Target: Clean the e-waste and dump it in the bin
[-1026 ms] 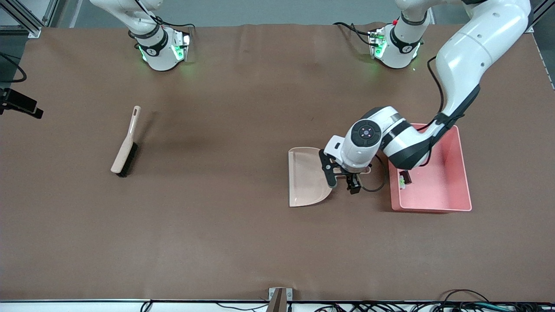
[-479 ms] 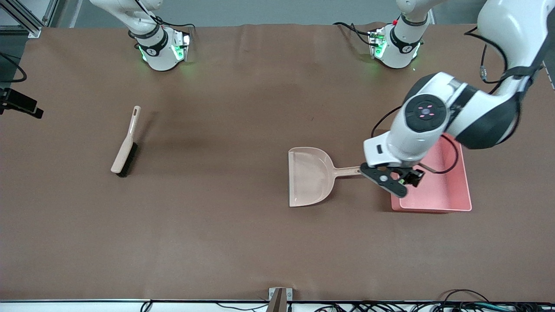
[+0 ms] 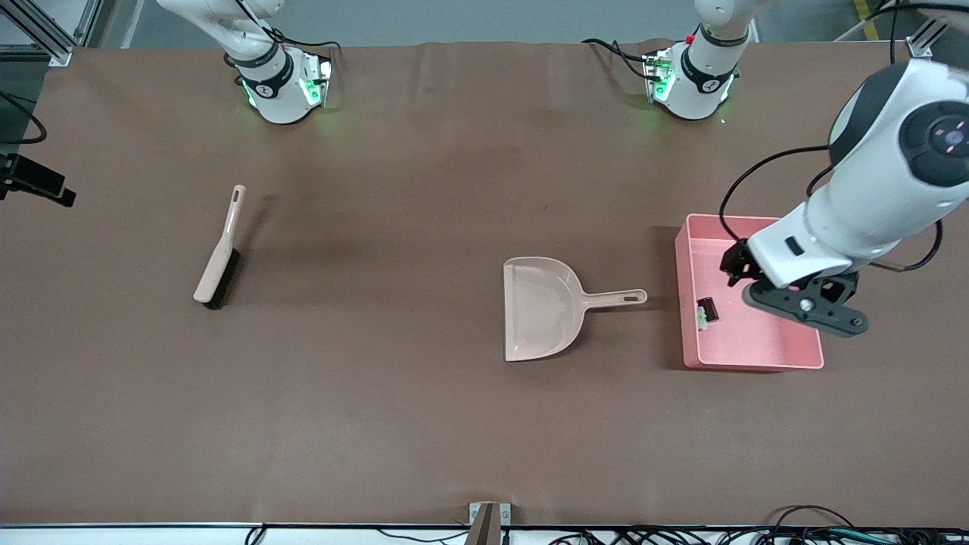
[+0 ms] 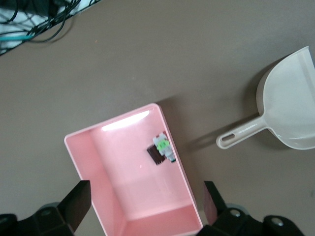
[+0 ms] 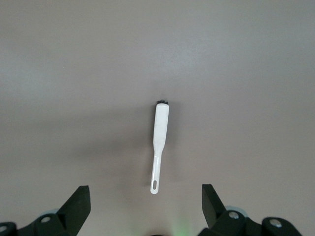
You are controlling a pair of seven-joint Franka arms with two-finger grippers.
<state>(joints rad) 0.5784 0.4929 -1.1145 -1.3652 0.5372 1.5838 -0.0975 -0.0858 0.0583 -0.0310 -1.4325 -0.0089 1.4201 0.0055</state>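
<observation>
Hovering left tool (image 3: 795, 291) over bin (image 3: 757, 356)

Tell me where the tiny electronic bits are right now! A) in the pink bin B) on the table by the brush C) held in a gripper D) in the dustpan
A: both bits of e-waste lie on the floor of the pink bin, against the wall nearest the empty dustpan.

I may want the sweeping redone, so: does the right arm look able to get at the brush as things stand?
Probably yes. The brush lies alone on bare table toward the right arm's end, nothing on or against it. The right gripper hangs above it with fingers open and empty.
</observation>
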